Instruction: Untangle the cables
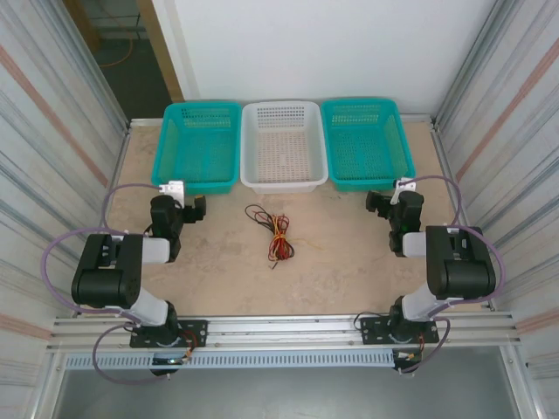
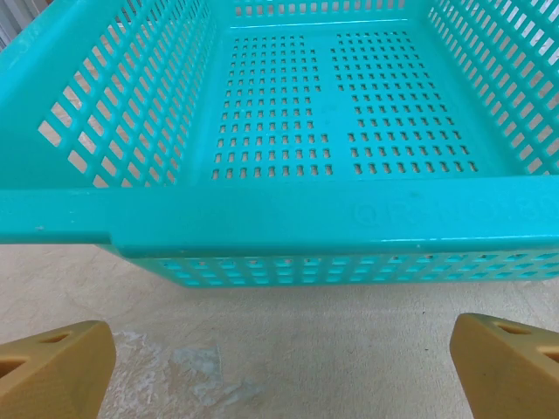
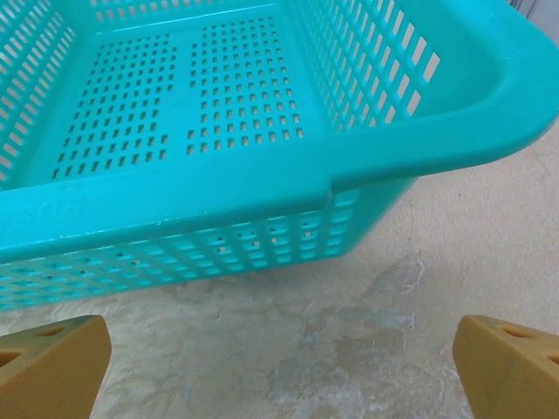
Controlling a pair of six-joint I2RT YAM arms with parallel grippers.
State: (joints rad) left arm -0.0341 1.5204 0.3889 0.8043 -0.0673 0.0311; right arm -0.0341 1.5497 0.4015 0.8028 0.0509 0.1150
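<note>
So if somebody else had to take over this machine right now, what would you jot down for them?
The left arm: jaws open, holding nothing, facing the left teal basket.
The right arm: jaws open, holding nothing, facing the right teal basket.
The cables: red, black and yellow, in one loose bundle on the table, in front of the white basket, between the two arms.
Done: nothing; the bundle looks untouched.
Left: pull the cables apart.
</note>
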